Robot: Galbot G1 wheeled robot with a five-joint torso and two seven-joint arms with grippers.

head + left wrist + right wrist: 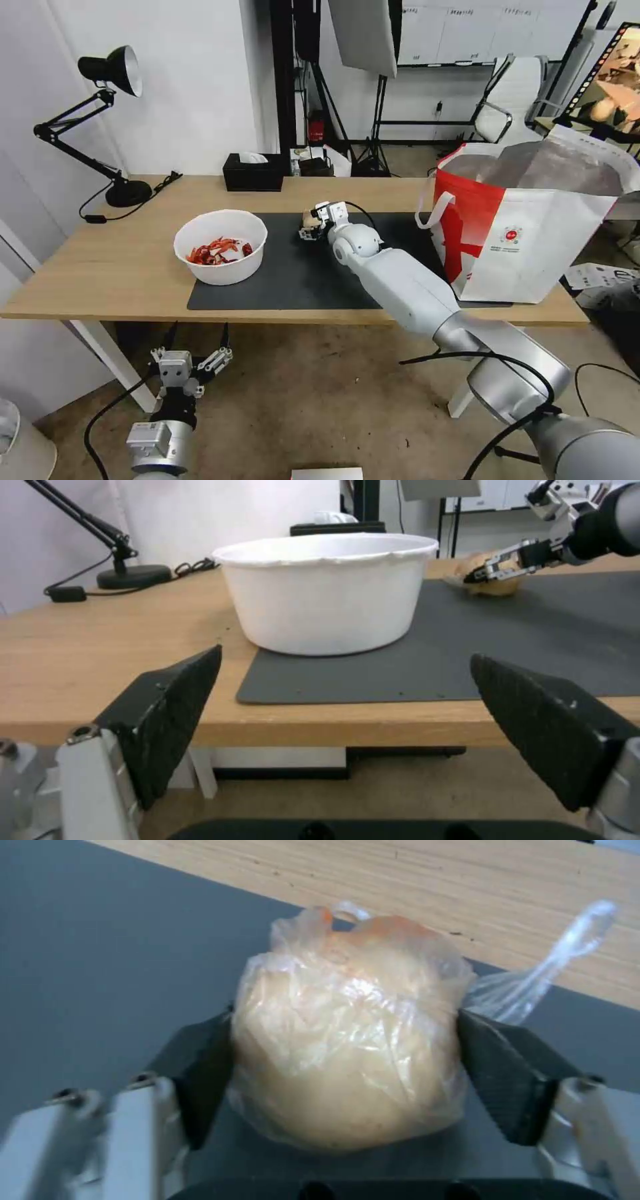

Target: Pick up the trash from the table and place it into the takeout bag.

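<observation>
Yellowish plastic pouch [347, 1050] sits on the grey mat [293, 273] toward the counter's [100, 267] far edge, between the right hand's [308, 228] closing fingers [200, 1075]; the right wrist view confirms this. Left hand [193, 347] hangs spread apart in front of the counter's near edge, facing the white bowl [327, 590].

Bare mat [293, 280] lies open between the bowl [221, 246] and takeout bag [527, 220], whose mouth gapes unobstructed.

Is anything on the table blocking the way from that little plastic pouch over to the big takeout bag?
Nothing visible does. The right end effector is closing on the pouch; bare mat lies between it and the takeout bag.
</observation>
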